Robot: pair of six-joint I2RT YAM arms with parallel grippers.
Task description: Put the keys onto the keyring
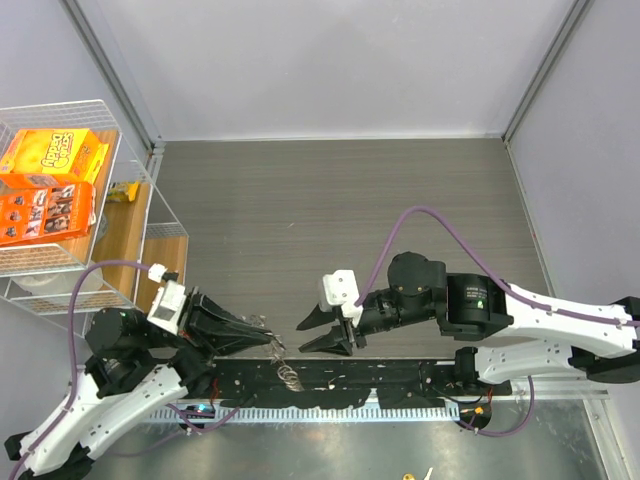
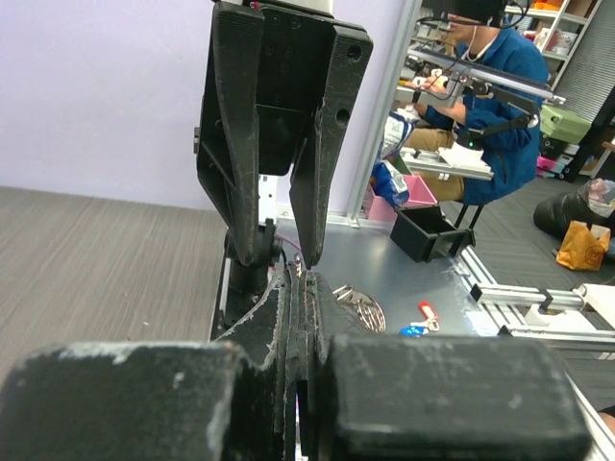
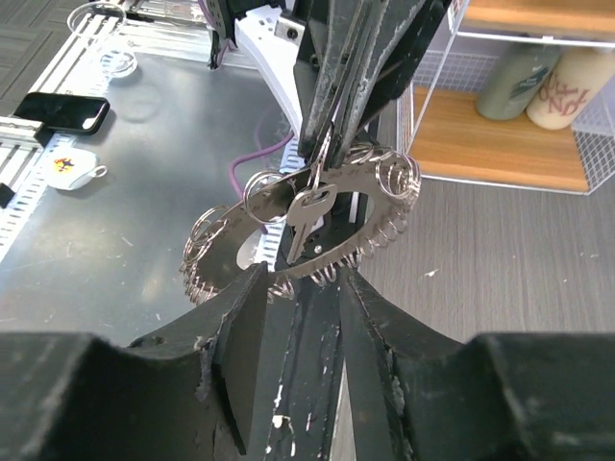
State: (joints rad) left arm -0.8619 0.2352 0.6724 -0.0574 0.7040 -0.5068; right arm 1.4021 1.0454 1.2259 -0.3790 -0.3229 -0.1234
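In the right wrist view the keyring (image 3: 370, 240) is a flat metal ring edged with many small wire loops. My left gripper (image 3: 322, 163) reaches in level from the left, shut on its upper rim. A silver key (image 3: 307, 219) dangles inside the ring, from a small loop just below the left fingertips. My right gripper (image 3: 303, 288) is open just to the right of the ring, touching nothing. From above, the left gripper (image 1: 268, 337) and right gripper (image 1: 301, 339) face each other tip to tip over the near table edge, the keyring (image 1: 280, 350) between them.
A wire shelf (image 1: 135, 215) with cereal boxes (image 1: 50, 155) stands at the left. On the metal bench lie a black phone (image 3: 65, 110), a white tag (image 3: 72, 168), loose rings (image 3: 96, 19), and red (image 2: 428, 312) and blue (image 2: 413, 329) tags. A black bin (image 2: 428, 232) sits beyond.
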